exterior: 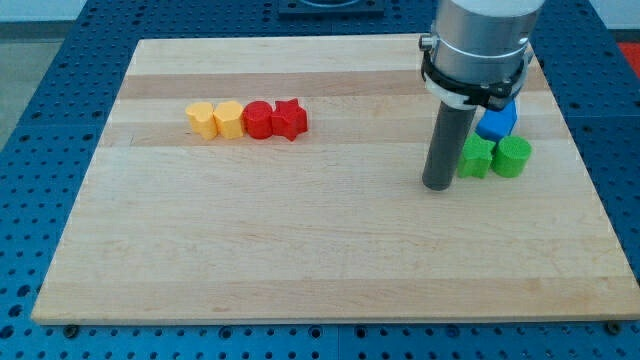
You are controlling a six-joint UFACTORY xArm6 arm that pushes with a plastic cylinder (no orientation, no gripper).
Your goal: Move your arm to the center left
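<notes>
My tip (pixel 436 186) rests on the wooden board (pixel 300 250) at the view's right, just left of a green star-shaped block (pixel 477 157). A green round block (pixel 513 156) sits right of that one. A blue block (pixel 497 122) lies above them, partly hidden by my arm. At the upper left a row of touching blocks runs left to right: a yellow block (pixel 202 119), a second yellow block (pixel 229 118), a red round block (pixel 259 119) and a red star-shaped block (pixel 289 119).
The board lies on a blue perforated table (pixel 60 60) that shows on all sides. The arm's grey body (pixel 480 45) hangs over the board's upper right.
</notes>
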